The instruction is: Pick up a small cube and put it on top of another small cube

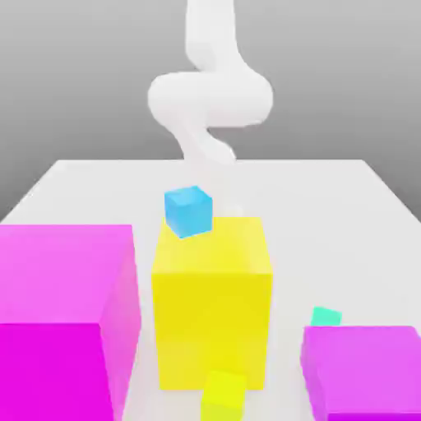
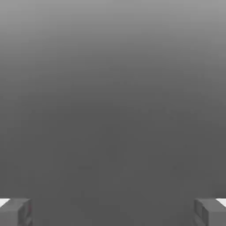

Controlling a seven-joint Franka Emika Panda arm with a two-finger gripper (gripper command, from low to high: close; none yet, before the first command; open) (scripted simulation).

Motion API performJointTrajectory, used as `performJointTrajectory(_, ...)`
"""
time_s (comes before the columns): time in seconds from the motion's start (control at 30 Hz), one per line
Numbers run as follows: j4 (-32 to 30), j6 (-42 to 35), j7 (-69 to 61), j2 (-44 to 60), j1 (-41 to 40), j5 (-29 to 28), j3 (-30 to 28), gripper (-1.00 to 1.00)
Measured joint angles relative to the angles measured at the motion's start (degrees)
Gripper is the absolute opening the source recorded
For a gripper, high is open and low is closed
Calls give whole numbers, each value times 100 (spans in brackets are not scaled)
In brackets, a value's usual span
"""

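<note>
White robot arm (image 1: pixel 210 99) stands at the back of a pale table (image 1: pixel 329 193) as I run the rig from afar, the task a small cube to be set on top of another. In the hand view, the two fingers of my gripper (image 2: pixel 113 212) are spread wide with nothing between them, a stance I read as room for a cube to fit between the pads.

A blue cube (image 1: pixel 188 213) appears, tilted, over the far edge of a tall yellow block (image 1: pixel 212 329), towards the exterior view's left; whether it rests there or hangs above, I cannot tell. A small yellow cube (image 1: pixel 224 396) sits in front of that block, and a green cube (image 1: pixel 326 316) peeks from behind a purple block (image 1: pixel 362 366) at the exterior view's right. A large magenta block (image 1: pixel 49 362) stands at its left.

The task names no colour, so any of the three may be the one to lift. I judge the big blocks to be obstacles, calling for an approach from above; a low sweep could strike them.
</note>
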Motion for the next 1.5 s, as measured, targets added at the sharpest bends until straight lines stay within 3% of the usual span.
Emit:
performJointTrajectory(0.4,-1259,1388,2044,2411,345,561,1364,0)
performJointTrajectory(0.67,-2130,2385,4021,4121,761,110,2063,0)
performJointTrajectory(0.8,-2460,2976,5099,4740,839,-669,1697,0)
performJointTrajectory(1.0,-2251,3925,5965,5911,1698,-1760,554,0)
performJointTrajectory(1.03,-2223,4030,6021,6039,1814,-1829,422,-100)
performJointTrajectory(1.27,-2224,4036,6026,6034,1814,-1836,421,-100)
performJointTrajectory(1.5,-2470,3100,5030,4757,1437,-727,1164,-100)
